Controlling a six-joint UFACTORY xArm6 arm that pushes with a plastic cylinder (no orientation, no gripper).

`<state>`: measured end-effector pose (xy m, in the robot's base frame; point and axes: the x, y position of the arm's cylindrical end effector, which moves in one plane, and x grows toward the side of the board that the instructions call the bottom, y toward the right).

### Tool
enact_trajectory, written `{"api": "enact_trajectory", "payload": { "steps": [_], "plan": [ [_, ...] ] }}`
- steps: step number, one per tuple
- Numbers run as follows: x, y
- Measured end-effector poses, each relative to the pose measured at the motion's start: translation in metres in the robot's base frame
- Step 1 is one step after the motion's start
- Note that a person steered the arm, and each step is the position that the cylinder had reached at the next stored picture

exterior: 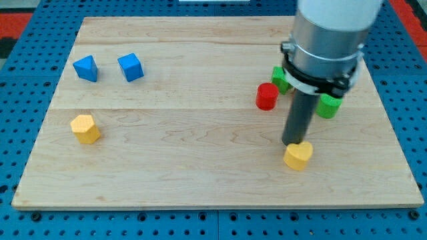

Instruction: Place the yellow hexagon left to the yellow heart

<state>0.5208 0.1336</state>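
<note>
The yellow hexagon (pixel 85 129) sits at the view's left side of the wooden board. The yellow heart (pixel 297 156) lies at the lower right of the board. My tip (pixel 292 143) stands right at the heart's upper left edge, touching or nearly touching it. The hexagon is far to the left of my tip, with open board between them.
Two blue blocks (pixel 86 68) (pixel 131 67) sit at the upper left. A red cylinder (pixel 267 97) stands above and left of my tip. Two green blocks (pixel 279 79) (pixel 327 106) are partly hidden behind the arm. The board's edge (pixel 213 206) runs along the view's bottom.
</note>
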Motion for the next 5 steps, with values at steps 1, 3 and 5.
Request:
{"api": "enact_trajectory", "payload": {
  "steps": [1, 3, 5],
  "plan": [
    [-0.004, -0.013],
    [-0.052, -0.163],
    [-0.074, -0.318]
  ]
}}
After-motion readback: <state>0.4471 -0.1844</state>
